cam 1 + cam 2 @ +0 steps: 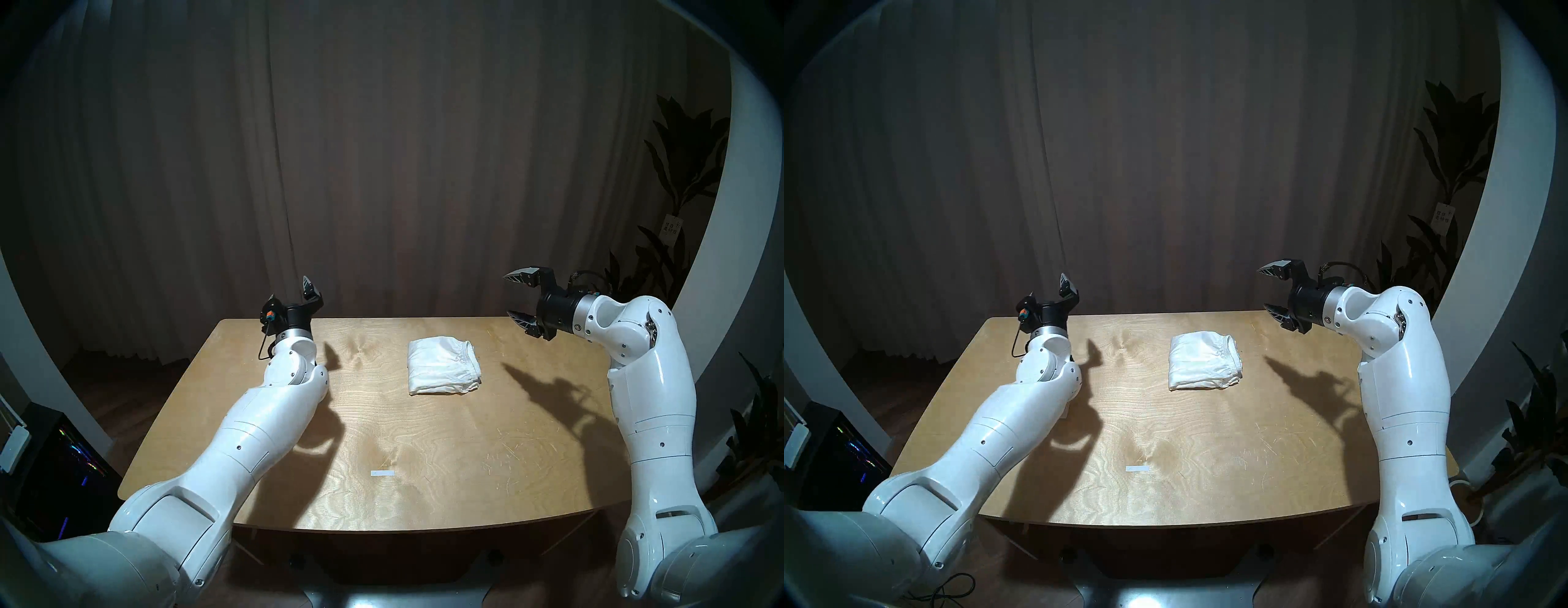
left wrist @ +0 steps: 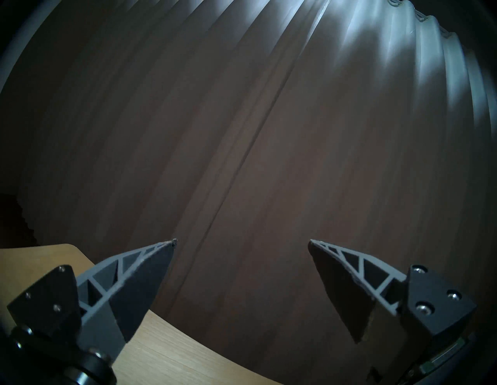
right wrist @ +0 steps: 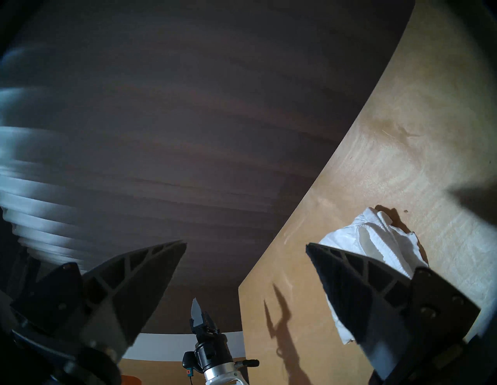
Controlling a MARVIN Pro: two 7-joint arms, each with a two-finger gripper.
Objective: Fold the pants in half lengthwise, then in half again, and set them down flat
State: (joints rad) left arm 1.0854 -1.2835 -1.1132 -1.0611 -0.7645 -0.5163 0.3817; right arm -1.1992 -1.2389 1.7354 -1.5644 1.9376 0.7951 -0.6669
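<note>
While both arms hang clear of the work, I see the pants lying folded into a compact, roughly square white bundle right of centre on the pale plywood table, in the far half of its top. The cloth is thin and creased, with the gathered elastic waistband curving along the bundle's right edge. Nothing touches it.

The left gripper, at centre left of the head view, points up and away toward the curtain; its jaws stand wide apart and hold nothing. The right gripper, at centre right, aims toward the frame's middle, its dark, truss-ribbed, wedge-shaped fingers spread wide and empty.

A small white tape strip sits flat near the table's near edge, visible only from the head cameras, as is the leafy plant at right; the arms' hard shadows fall on the swirled wood grain.

The left wrist view gives me only curtain pleats and a rounded table corner between its spread fingers. The right wrist view, turned on its side, shows the bundle's layered edges and waistband ribbing in the lower right, partly behind one finger, with the other gripper small at bottom centre.
</note>
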